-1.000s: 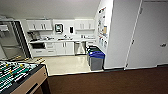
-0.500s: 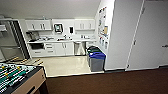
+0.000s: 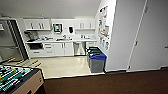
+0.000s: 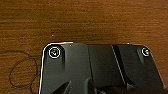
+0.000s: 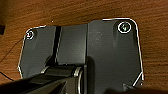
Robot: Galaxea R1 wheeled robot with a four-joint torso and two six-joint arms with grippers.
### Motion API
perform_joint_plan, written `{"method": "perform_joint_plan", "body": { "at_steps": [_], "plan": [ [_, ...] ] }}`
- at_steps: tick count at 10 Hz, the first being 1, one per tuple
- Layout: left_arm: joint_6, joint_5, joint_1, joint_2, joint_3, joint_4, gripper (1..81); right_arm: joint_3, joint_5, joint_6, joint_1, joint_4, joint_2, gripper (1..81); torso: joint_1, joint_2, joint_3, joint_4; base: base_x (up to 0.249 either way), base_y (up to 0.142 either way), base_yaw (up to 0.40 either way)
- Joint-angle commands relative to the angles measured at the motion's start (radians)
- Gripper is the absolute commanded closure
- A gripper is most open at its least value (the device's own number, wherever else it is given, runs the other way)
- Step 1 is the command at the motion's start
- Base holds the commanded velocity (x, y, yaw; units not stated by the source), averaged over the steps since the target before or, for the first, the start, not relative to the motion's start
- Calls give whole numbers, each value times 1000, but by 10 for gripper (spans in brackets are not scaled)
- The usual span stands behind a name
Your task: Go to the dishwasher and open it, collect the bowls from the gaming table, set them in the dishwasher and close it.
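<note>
A foosball table (image 3: 17, 78) is seen at the near left. Beyond it, the dishwasher (image 3: 79, 48) is set under the kitchenette counter (image 3: 62, 40), door closed. Lidded bins (image 3: 96, 60) stand rightward beside a white wall (image 3: 125, 35). Neither tool's state can be told.

This is an office break room with a kitchenette. White wall and base cabinets (image 3: 60, 48) run along the far wall under a pale countertop (image 3: 62, 40), with a steel-fronted dishwasher (image 3: 79, 48) built in. Blue-lidded and green-lidded grey recycling bins (image 3: 97, 62) stand by a poster-covered white wall (image 3: 104, 27). A table-football table with a green field (image 3: 15, 78) sits on dark brown carpet (image 3: 112, 83).
</note>
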Motion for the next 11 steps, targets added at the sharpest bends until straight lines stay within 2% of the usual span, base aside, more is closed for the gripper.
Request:
{"method": "perform_joint_plan", "body": {
  "at_steps": [1, 9, 11],
  "plan": [
    [-2, 42, -46, 6, 0, -2, 10, 3, -52, -1, 47, -3, 3, 10, 0, 0, 0, 0, 143, 0, 0],
    [-1, 42, -46, -3, 0, 9, 10, 3, -48, 2, 46, 0, 2, 10, -1, 0, 0, 0, 147, 0, 0],
    [5, 42, -46, -14, 0, 12, 10, 4, -46, 2, 47, 26, 5, 10, 0, 0, 0, 0, 153, 0, 0]
  ]
}}
